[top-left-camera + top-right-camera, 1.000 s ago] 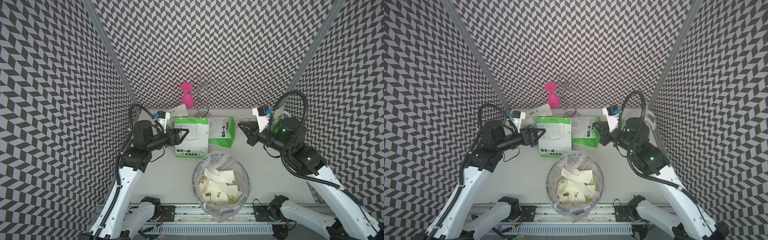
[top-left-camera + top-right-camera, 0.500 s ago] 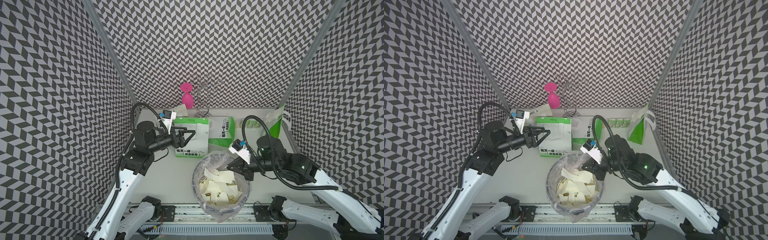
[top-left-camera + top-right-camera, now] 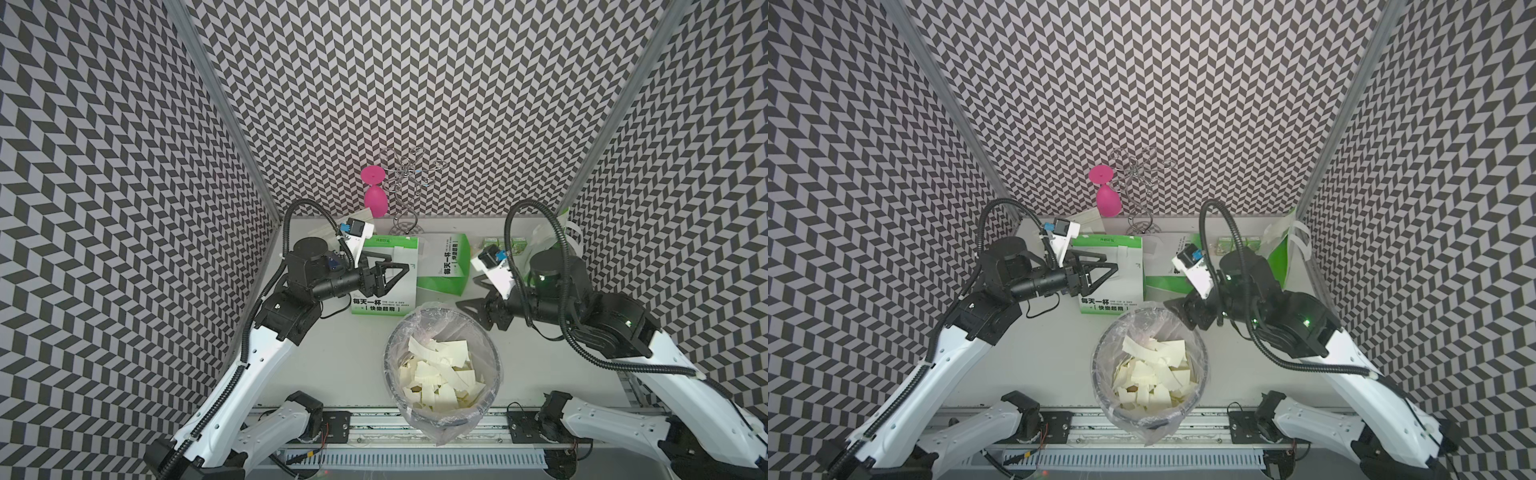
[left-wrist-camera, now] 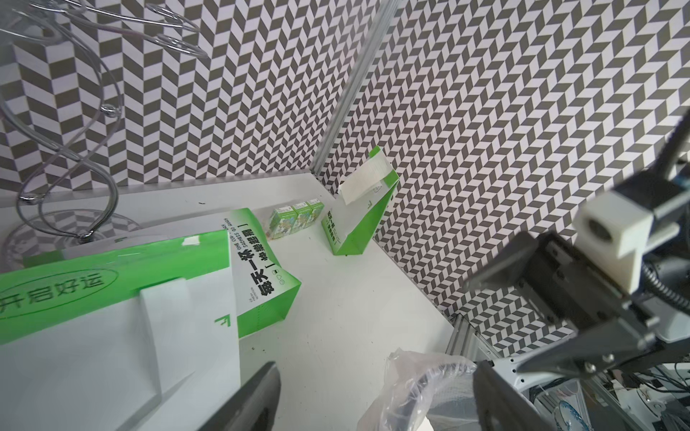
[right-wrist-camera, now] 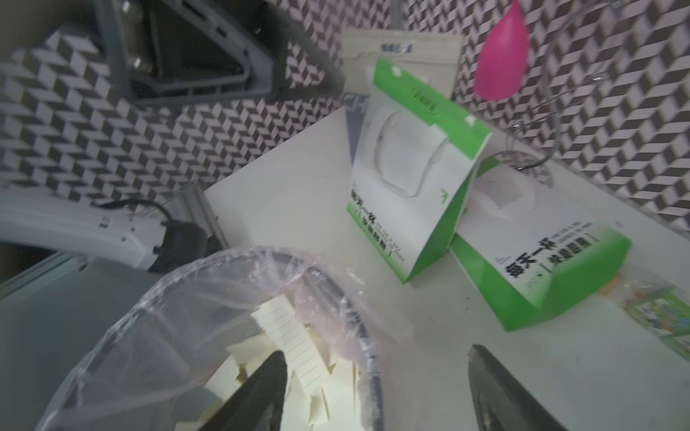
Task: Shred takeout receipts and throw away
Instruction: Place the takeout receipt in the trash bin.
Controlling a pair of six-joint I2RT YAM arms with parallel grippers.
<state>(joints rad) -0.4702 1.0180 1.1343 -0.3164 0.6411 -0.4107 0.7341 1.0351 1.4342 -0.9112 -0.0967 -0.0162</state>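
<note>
Several torn cream scraps of takeout receipts (image 3: 436, 374) (image 3: 1150, 372) lie in the plastic-lined bin (image 3: 388, 357) at the table's front; a lined scrap (image 5: 295, 336) shows in the right wrist view. My right gripper (image 3: 467, 293) (image 5: 373, 395) hangs open and empty over the bin's far right rim. My left gripper (image 3: 399, 276) (image 4: 369, 403) is open and empty in front of the upright green-and-white bag (image 3: 386, 299). A pale lined receipt (image 4: 364, 179) hangs at the top of the back-right bag (image 4: 354, 220).
A second green-and-white bag (image 3: 446, 266) lies flat behind the bin. Small green cartons (image 3: 505, 245) sit at the back right. A pink glass (image 3: 376, 195) hangs on a wire rack (image 3: 409, 183) at the back wall. A beige paper bag (image 5: 399, 48) stands back left.
My right gripper swung from the back of the table to the bin, opened from shut, then drew back to the bin's far rim. My left gripper edged rightward along the upright bag.
</note>
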